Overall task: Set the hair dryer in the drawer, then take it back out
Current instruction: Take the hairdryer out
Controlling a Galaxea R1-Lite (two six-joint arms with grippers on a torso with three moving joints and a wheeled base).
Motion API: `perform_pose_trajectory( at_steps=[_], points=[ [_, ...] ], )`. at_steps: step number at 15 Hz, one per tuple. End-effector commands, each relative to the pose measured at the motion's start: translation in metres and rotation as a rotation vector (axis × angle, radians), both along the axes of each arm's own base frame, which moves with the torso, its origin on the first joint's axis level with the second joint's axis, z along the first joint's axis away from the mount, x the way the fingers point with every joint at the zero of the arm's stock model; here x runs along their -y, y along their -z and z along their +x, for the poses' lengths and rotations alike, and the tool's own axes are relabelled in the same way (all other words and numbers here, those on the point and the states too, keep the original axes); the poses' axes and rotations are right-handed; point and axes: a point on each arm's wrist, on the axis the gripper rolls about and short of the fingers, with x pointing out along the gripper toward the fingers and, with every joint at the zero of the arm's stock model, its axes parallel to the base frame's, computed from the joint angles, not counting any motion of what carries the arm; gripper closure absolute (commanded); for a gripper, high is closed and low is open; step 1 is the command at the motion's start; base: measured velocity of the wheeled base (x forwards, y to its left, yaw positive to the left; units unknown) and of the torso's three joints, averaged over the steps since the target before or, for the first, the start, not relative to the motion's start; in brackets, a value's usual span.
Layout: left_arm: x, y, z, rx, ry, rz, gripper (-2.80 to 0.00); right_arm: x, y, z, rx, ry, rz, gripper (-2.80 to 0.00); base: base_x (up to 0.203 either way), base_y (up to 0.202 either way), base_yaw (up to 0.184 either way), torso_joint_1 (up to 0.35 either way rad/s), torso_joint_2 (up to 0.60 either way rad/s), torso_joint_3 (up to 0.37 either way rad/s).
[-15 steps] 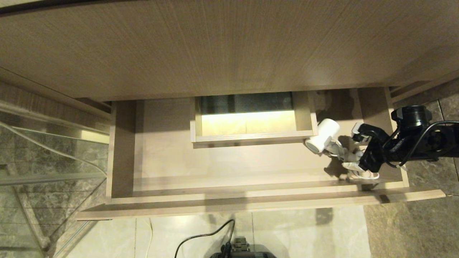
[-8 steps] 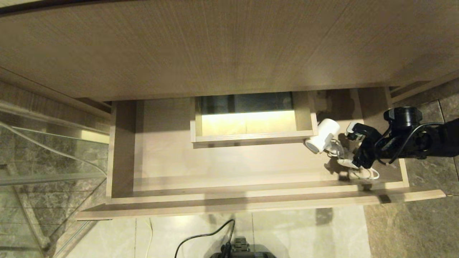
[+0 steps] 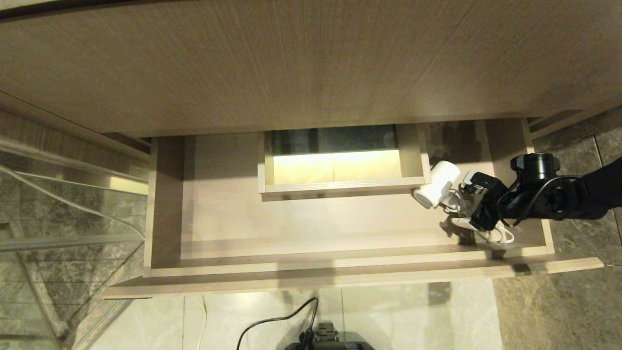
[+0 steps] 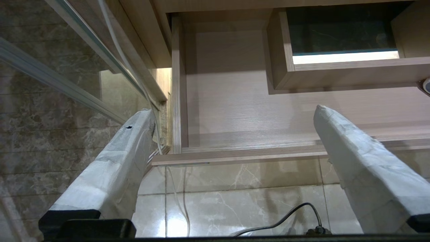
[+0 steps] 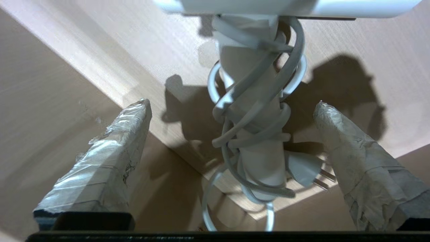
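Observation:
The drawer (image 3: 340,272) stands pulled out, light beige wood grain. A white hair dryer (image 3: 437,187) lies on the drawer floor at its right end, next to the boxed cut-out, with its cord wound round the handle (image 5: 258,141) and its plug lying beside it. My right gripper (image 3: 467,201) is open, with its taped fingers (image 5: 127,141) on either side of the handle and not touching it. My left gripper (image 4: 233,109) hangs open and empty over the floor tiles, in front of the drawer's left front corner (image 4: 174,151).
The boxed cut-out (image 3: 335,163) sits mid-back in the drawer. A wide wood-grain top (image 3: 311,63) overhangs the drawer's back. A glass panel (image 3: 53,218) stands at the left. A black cable (image 3: 272,323) lies on the tiled floor in front.
My right arm has come down to the hair dryer, so its open fingers now stand on either side of the handle. The dryer has stayed where it was.

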Motion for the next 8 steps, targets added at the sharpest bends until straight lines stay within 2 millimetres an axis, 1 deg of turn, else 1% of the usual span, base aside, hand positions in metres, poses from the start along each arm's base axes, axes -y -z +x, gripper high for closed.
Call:
perform_pose_trajectory(
  at_steps=[1,4,5,8],
  points=[
    [0.0,0.011,0.004,-0.038,0.0,-0.002,-2.8,0.0,0.003,0.002,-0.004,0.002,0.01,-2.8,0.0,0.0,0.0,0.0,0.0,0.0],
    [0.0,0.011,0.004,-0.038,0.0,-0.002,-2.8,0.001,0.004,0.004,-0.002,0.007,0.013,-2.8,0.0,0.0,0.0,0.0,0.0,0.0],
    [0.0,0.011,0.004,-0.038,0.0,0.0,-2.8,0.001,0.002,0.007,0.007,0.012,0.02,-2.8,0.0,0.0,0.0,0.0,0.0,0.0],
    [0.0,0.011,0.004,-0.037,0.0,0.0,-2.8,0.002,0.005,0.013,0.011,0.018,0.028,-2.8,0.0,0.0,0.0,0.0,0.0,0.0]
  ],
)
